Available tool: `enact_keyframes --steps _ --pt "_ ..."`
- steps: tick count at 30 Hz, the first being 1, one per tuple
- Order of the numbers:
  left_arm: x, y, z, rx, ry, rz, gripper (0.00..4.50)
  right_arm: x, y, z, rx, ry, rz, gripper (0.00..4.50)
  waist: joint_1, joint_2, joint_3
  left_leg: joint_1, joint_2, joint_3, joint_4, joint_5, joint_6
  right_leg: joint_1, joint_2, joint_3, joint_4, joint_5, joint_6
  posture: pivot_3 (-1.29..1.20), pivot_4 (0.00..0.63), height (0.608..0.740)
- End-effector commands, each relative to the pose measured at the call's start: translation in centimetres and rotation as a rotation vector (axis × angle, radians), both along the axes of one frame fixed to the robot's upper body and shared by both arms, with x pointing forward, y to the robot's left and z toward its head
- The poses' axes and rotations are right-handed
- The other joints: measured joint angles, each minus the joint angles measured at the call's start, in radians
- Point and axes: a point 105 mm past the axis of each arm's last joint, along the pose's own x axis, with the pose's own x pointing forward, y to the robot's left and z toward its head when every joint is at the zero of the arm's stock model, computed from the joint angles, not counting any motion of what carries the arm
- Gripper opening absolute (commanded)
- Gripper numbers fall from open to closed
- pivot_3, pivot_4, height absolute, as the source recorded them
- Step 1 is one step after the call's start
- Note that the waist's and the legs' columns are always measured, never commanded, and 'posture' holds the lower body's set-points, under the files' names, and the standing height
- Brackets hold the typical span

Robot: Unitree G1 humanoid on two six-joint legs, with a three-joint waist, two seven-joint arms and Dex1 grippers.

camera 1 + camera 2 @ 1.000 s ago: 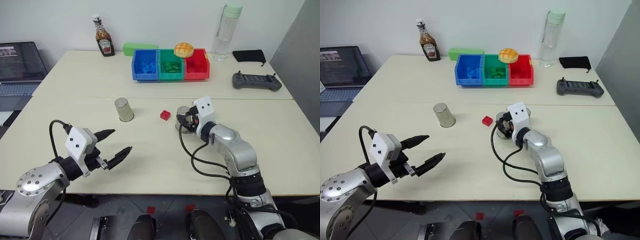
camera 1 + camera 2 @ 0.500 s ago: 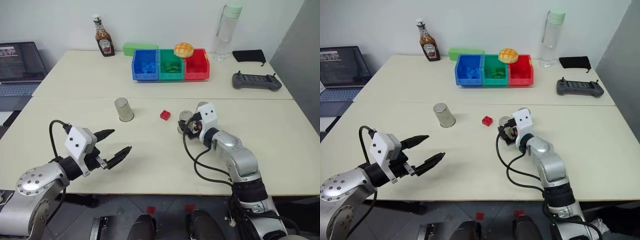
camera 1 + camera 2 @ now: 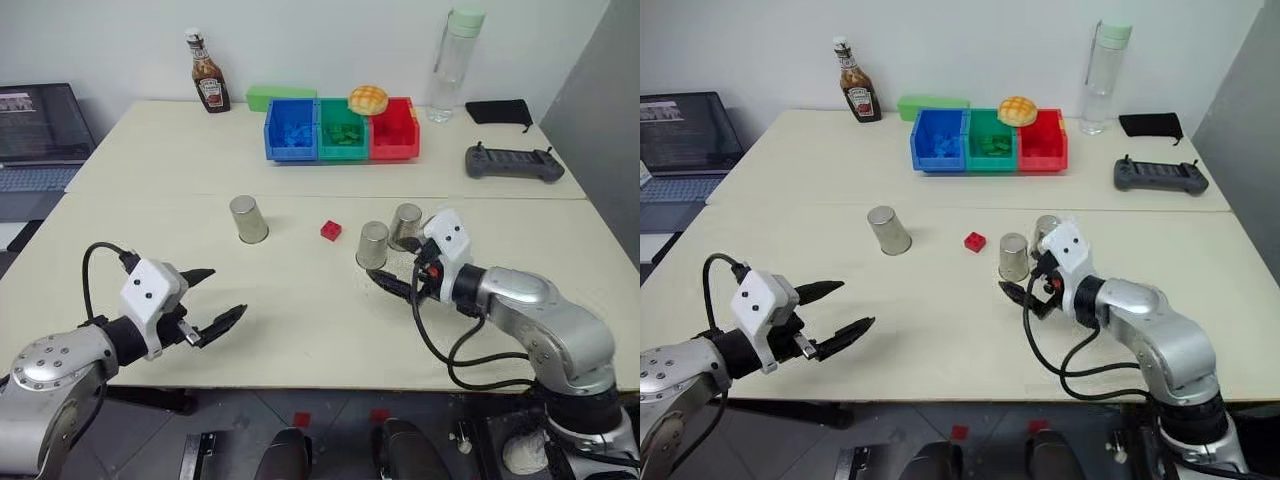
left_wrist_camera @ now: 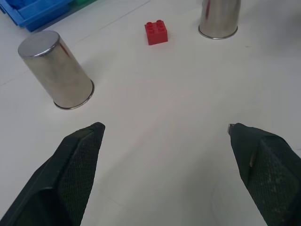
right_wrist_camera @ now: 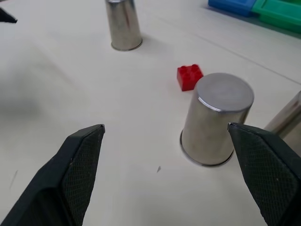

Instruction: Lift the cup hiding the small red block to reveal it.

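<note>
Three silvery cups stand upside down on the cream table: one cup (image 3: 248, 218) at the left, a second cup (image 3: 372, 245) in the middle and a third cup (image 3: 406, 226) just behind it. The small red block (image 3: 330, 230) lies uncovered between the left and middle cups. My right gripper (image 3: 393, 284) is open just in front of the middle cup (image 5: 217, 120), holding nothing. Near the front edge at the left, my left gripper (image 3: 215, 296) hovers open and empty, pointing toward the left cup (image 4: 56, 69) and the block (image 4: 156, 32).
Blue, green and red bins (image 3: 341, 130) stand at the back with a bun (image 3: 367, 98) on top. Around them are a sauce bottle (image 3: 206, 86), a green box (image 3: 266, 97), a water bottle (image 3: 452, 62), a black pouch (image 3: 497, 110) and a controller (image 3: 512, 162). A laptop (image 3: 40, 135) sits far left.
My right gripper opened, let go of the middle cup and drew back toward me. That cup now stands free beside the block. The left gripper has barely moved.
</note>
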Motion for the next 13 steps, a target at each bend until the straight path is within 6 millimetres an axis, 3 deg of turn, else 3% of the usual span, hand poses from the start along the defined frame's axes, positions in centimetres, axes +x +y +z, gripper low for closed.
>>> enact_keyframes --steps 1,13 --pt "0.1 0.1 1.3 0.009 -0.044 -0.013 4.50 -0.8 -0.1 0.8 -0.013 -0.026 0.034 4.46 0.000 0.000 0.000 0.000 0.000 0.000 0.000 0.000 0.000 0.000 0.000 0.000 0.000 0.000 0.000 0.00 0.150 0.740" --pt "1.4 0.3 3.1 -0.030 -0.116 0.019 4.50 -1.0 -0.8 -0.3 -0.019 -0.008 0.016 4.46 0.000 0.000 0.000 0.000 0.000 0.001 0.000 0.000 0.000 0.000 0.000 0.000 0.000 0.000 0.000 0.00 0.150 0.740"
